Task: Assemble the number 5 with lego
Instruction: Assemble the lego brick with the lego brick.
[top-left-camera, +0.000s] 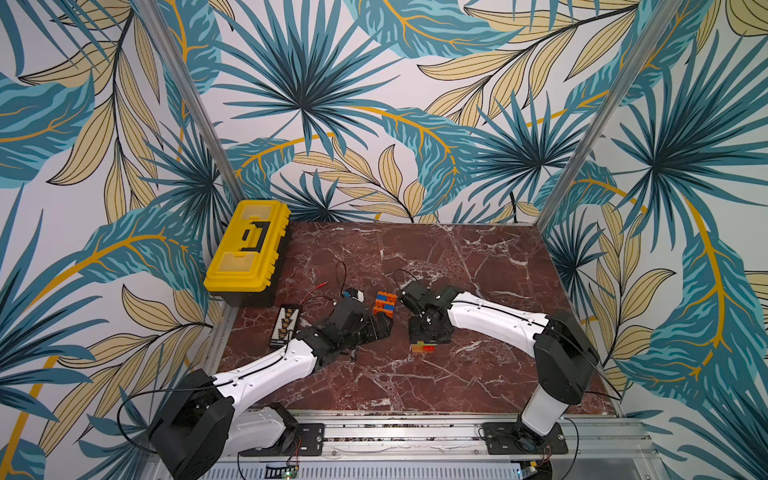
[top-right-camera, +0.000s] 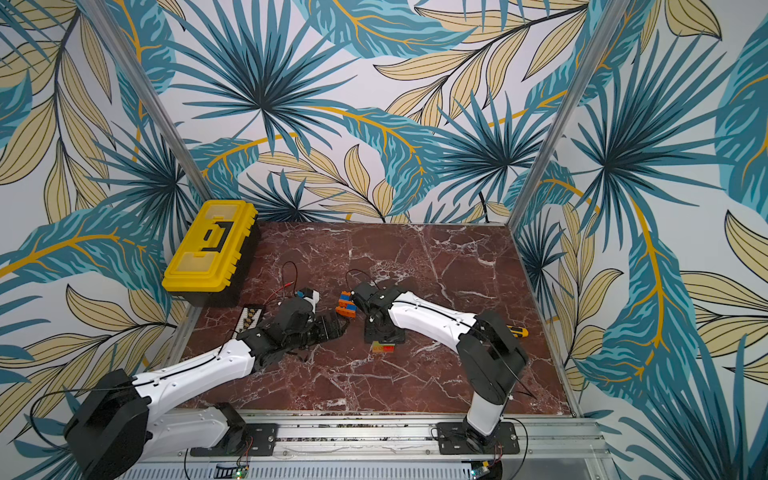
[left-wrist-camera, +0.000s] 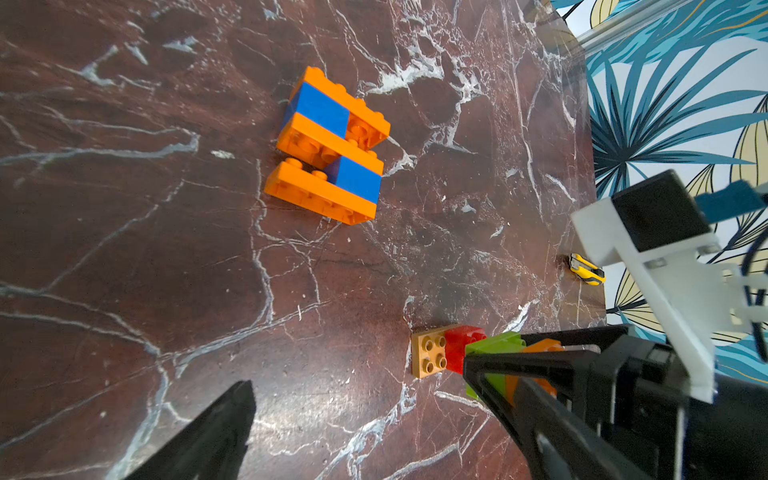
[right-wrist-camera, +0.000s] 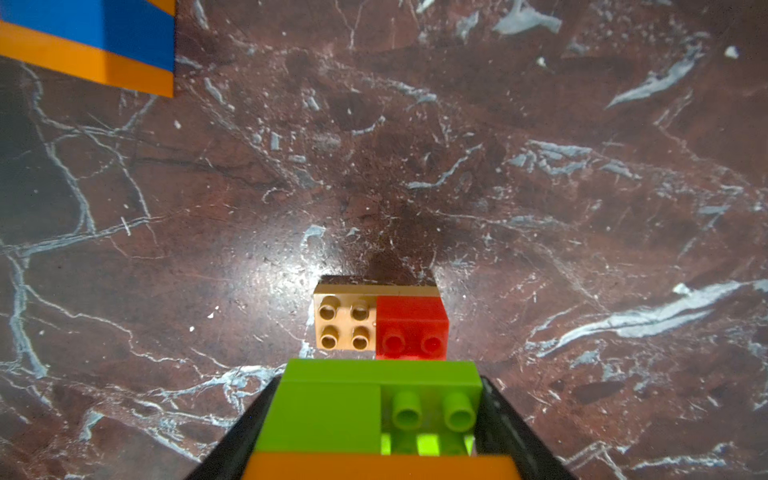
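An orange and blue lego assembly (top-left-camera: 384, 304) (left-wrist-camera: 328, 145) lies flat mid-table, with its corner also in the right wrist view (right-wrist-camera: 91, 41). Nearer the front sit a tan brick (right-wrist-camera: 343, 324) (left-wrist-camera: 428, 356) and a red brick (right-wrist-camera: 411, 328) (left-wrist-camera: 461, 345), the red one on top of one half of the tan one. My right gripper (right-wrist-camera: 374, 415) (top-left-camera: 423, 341) points down, shut on a lime green brick (right-wrist-camera: 374, 407) (left-wrist-camera: 494, 345) with an orange brick (right-wrist-camera: 374, 467) stuck to it, right beside the red one. My left gripper (left-wrist-camera: 359, 386) (top-left-camera: 380, 326) hangs open and holds nothing, between the assembly and the small bricks.
A yellow toolbox (top-left-camera: 247, 245) stands at the back left. A black strip board (top-left-camera: 284, 330) with thin wires lies in front of it. A yellow utility knife (top-right-camera: 517, 331) (left-wrist-camera: 586, 269) lies near the right edge, behind the right arm.
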